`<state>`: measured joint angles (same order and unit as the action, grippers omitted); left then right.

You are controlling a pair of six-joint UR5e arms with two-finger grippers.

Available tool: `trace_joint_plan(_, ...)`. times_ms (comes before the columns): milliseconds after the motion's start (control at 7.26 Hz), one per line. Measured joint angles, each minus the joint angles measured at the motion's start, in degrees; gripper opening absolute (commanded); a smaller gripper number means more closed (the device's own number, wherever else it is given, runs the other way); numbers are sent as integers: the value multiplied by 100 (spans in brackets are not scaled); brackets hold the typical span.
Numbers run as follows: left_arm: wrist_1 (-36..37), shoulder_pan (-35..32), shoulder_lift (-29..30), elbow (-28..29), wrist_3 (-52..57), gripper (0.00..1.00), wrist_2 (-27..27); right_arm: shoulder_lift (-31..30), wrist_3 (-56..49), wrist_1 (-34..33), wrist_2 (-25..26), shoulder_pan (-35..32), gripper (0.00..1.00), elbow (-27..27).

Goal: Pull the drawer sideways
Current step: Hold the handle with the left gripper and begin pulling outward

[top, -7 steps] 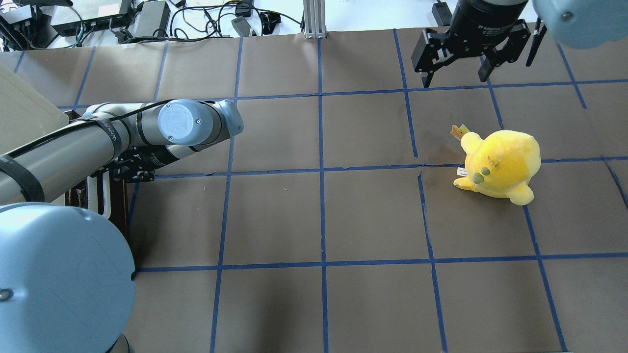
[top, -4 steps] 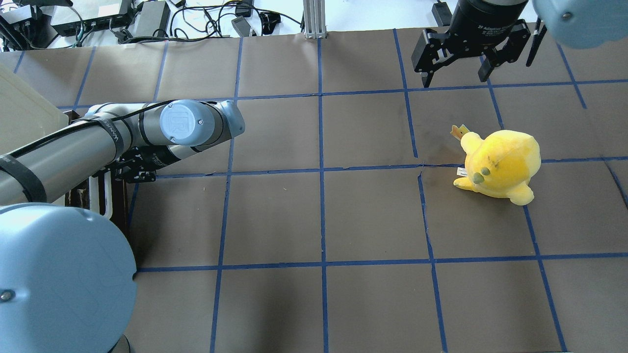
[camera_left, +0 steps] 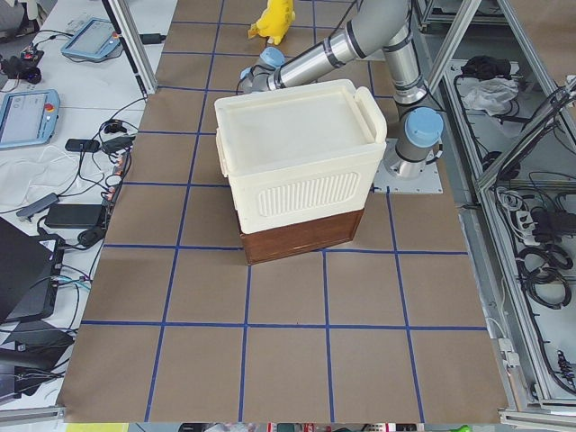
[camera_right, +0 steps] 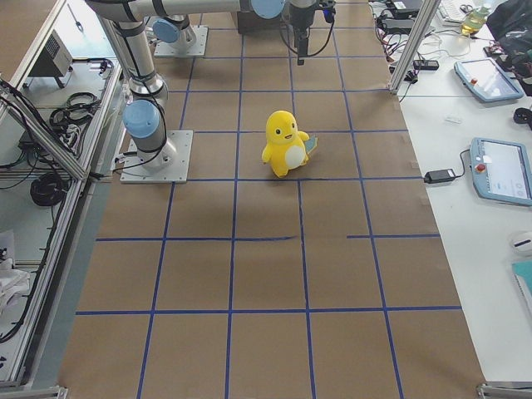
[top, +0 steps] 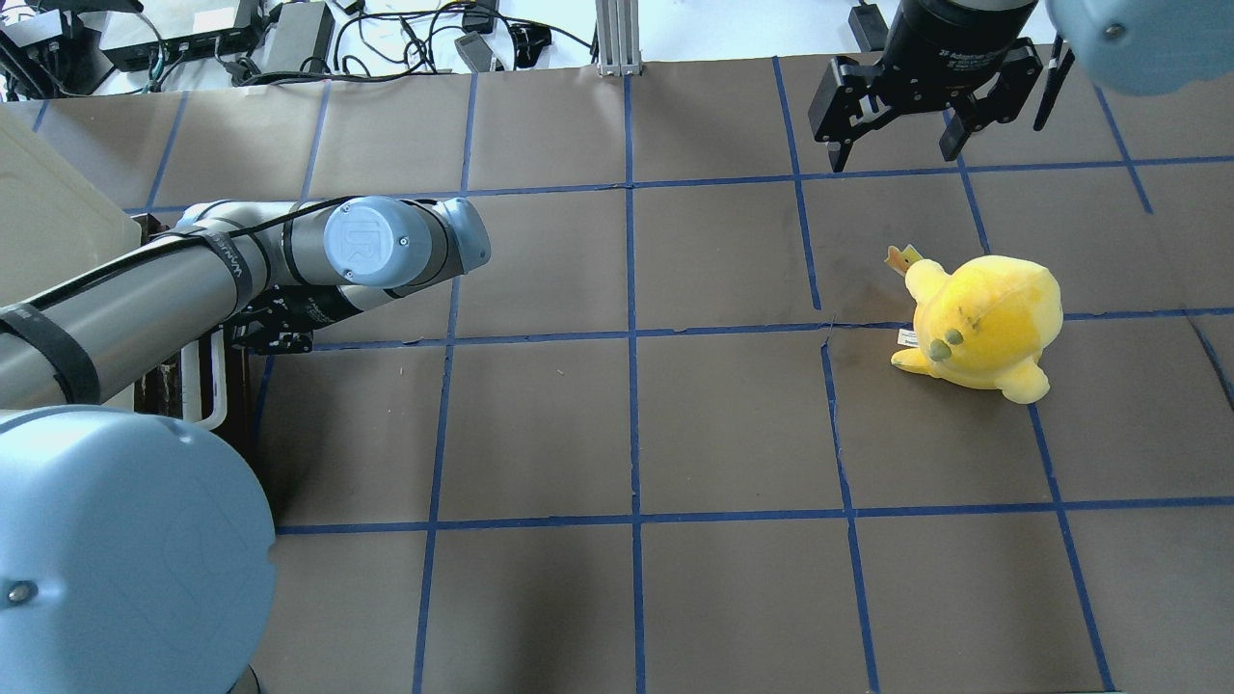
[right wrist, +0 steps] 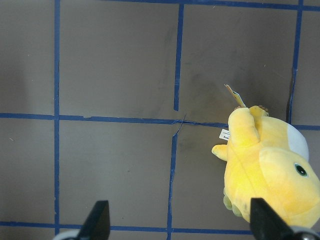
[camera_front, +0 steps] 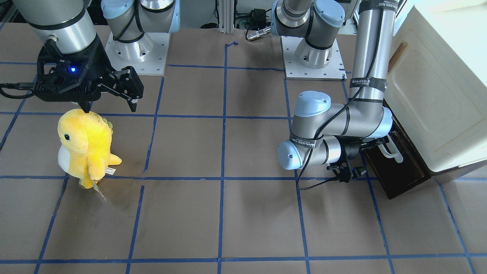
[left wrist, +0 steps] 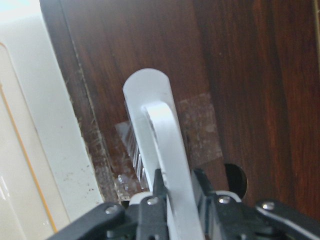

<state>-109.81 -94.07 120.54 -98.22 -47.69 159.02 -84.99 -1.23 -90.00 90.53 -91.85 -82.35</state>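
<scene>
The drawer (camera_front: 404, 172) has a dark brown wooden front and a long white bar handle (camera_front: 392, 153). It sits at the bottom of a cream cabinet (camera_front: 437, 95) at the table's left end. My left gripper (camera_front: 380, 146) is shut on the handle. In the left wrist view its fingers (left wrist: 150, 205) clamp the white bar (left wrist: 162, 135) against the dark front (left wrist: 240, 75). In the overhead view the handle (top: 214, 386) shows beside the left gripper (top: 241, 337). My right gripper (top: 892, 149) hangs open and empty, high over the far right of the table.
A yellow plush toy (top: 983, 323) stands on the table's right side, below the right gripper (camera_front: 110, 108); it also shows in the right wrist view (right wrist: 270, 170). The brown table top has blue tape lines. Cables and boxes lie past the far edge.
My left arm has moved a little to the right, toward the table's middle. The white handle has come with it, and so has the whole cabinet. The right arm has not moved.
</scene>
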Motion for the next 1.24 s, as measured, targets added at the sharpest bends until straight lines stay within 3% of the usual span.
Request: trace_joint_plan(1239, 195, -13, 28, 13, 62, 15, -25, 0, -2, 0, 0, 0, 100, 0)
